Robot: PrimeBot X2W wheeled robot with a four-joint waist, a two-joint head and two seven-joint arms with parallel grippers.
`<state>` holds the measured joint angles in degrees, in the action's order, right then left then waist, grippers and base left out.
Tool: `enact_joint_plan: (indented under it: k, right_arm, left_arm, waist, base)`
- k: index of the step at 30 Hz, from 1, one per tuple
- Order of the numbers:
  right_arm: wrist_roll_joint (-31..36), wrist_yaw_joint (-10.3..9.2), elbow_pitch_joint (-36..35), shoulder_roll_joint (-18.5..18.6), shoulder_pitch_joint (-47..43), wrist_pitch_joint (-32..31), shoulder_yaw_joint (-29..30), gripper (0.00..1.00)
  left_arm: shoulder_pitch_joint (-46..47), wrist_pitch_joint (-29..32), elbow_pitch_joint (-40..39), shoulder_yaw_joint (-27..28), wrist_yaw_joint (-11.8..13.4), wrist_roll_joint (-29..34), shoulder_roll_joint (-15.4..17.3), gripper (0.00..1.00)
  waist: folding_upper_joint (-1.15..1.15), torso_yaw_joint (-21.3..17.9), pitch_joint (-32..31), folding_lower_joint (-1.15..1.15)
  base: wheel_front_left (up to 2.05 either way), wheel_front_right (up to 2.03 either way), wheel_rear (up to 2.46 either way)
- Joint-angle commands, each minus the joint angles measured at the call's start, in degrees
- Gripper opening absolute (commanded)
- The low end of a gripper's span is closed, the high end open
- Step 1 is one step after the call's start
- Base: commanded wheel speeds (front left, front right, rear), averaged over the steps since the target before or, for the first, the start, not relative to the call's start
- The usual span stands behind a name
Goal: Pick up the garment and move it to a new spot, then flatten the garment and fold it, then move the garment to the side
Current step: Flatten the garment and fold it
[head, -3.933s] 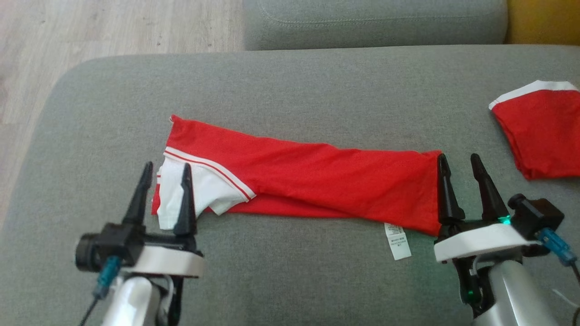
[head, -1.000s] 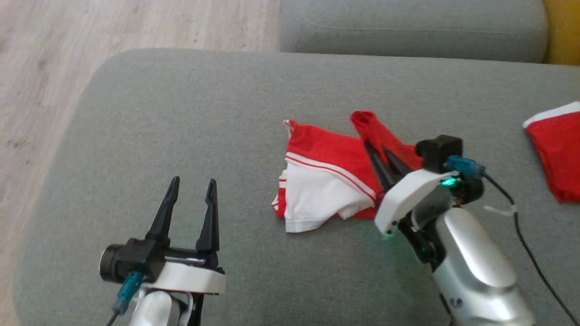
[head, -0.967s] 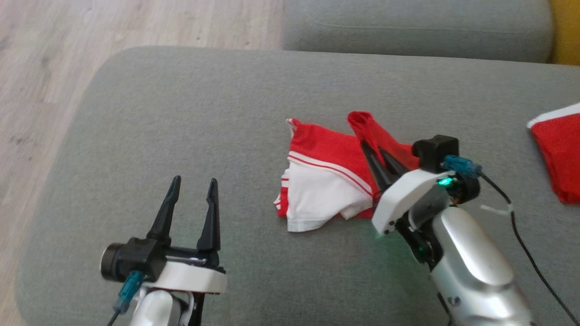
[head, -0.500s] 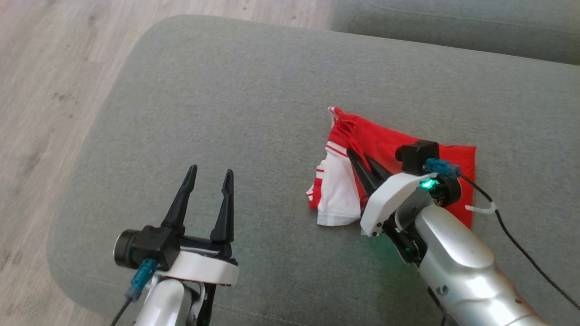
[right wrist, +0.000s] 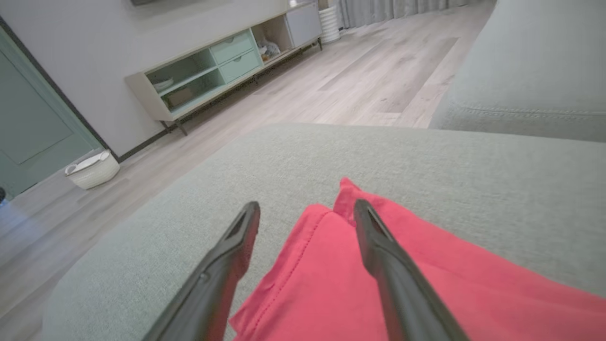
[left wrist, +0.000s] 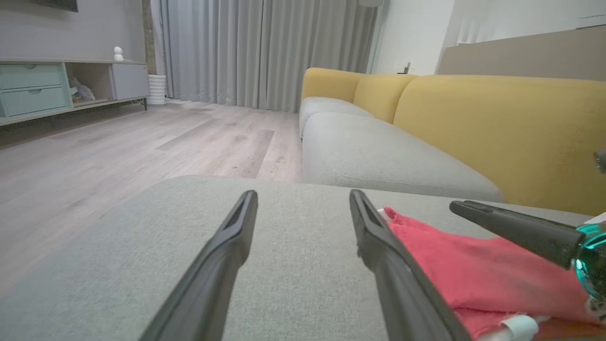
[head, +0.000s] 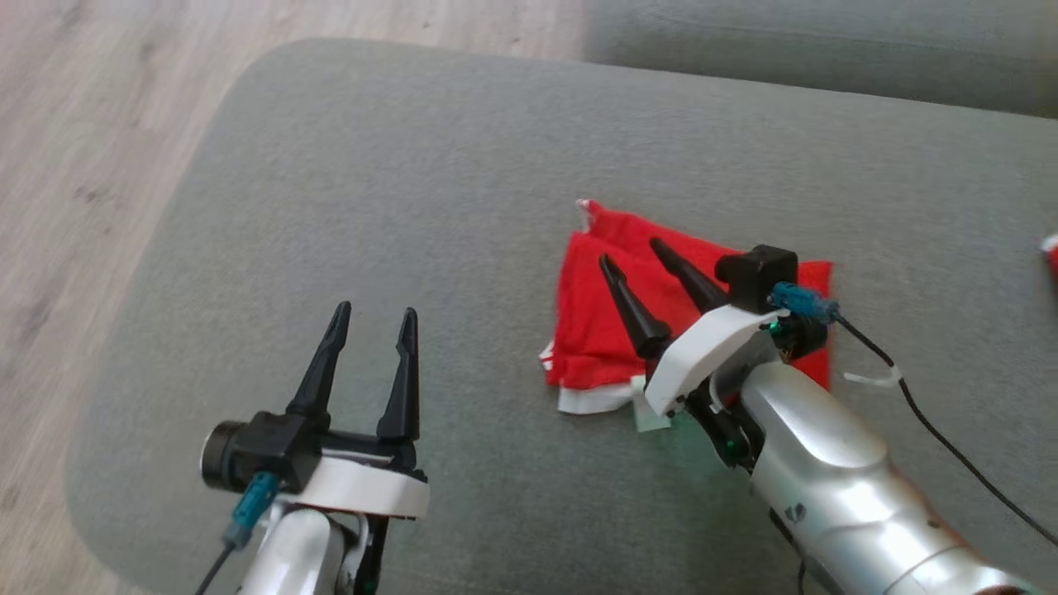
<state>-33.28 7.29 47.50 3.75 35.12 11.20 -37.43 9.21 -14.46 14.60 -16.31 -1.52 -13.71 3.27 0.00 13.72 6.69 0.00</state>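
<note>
Garment (head: 603, 330) folded, mid-cushion (head: 397, 215).

The garment (head: 587, 339) is matt red cloth, the cushion (head: 372, 207) coarse grey weave — the forearm (head: 826, 479) glossy silver (metal-looking).

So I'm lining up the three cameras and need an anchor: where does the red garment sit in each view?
Head view: the red garment lies right of centre, under the open right gripper.
Left wrist view: in the lower right corner.
Right wrist view: at bottom centre, spreading to the lower right.
Shared landmark: the grey cushion on which it lies.
</note>
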Motion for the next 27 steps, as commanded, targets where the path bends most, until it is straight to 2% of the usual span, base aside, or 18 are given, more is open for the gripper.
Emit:
enact_joint_plan:
  k: [1,7,12,16,21,27]
  right_arm:
    - [1.9,0.20,-0.9,-0.9,3.0,1.5,-0.2,1.00]
    - [9.2,0.20,-0.5,-0.9,2.7,3.7,7.7,1.00]
    - [19.8,0.20,-8.9,-0.1,-3.1,3.8,19.5,1.00]
    - [27.0,0.20,-16.2,0.0,-10.4,3.8,25.8,1.00]
    - [31.6,0.20,-22.4,-0.5,-17.6,3.8,29.7,1.00]
    - [31.1,0.20,-28.0,-0.8,-24.8,3.8,31.6,1.00]
  left_arm:
    - [2.7,-0.5,-2.0,2.6,0.3,0.0,0.7,1.00]
    - [2.2,-0.5,-3.2,4.5,0.6,0.1,1.2,1.00]
    - [0.9,-0.5,-3.8,5.6,1.0,0.1,1.2,1.00]
    - [-0.2,-0.5,-3.9,6.3,1.1,0.1,1.0,1.00]
    - [-1.2,-0.5,-3.8,6.9,1.1,0.2,0.8,1.00]
    - [-2.3,-0.5,-3.2,7.7,0.7,0.6,0.4,1.00]
  waist:
    - [0.00,-1.8,-0.8,0.00]
    - [0.00,-6.6,-2.3,0.00]
    - [0.00,-9.8,-3.6,0.00]
    - [0.00,-11.5,-4.4,0.00]
    - [0.00,-12.5,-4.7,0.00]
    - [0.00,-13.3,-4.5,0.00]
  base:
    - [0.00,0.00,0.00]
    - [0.00,0.00,0.00]
    - [0.00,0.00,0.00]
    - [0.00,0.00,0.00]
    - [0.00,0.00,0.00]
    - [0.00,0.00,0.00]
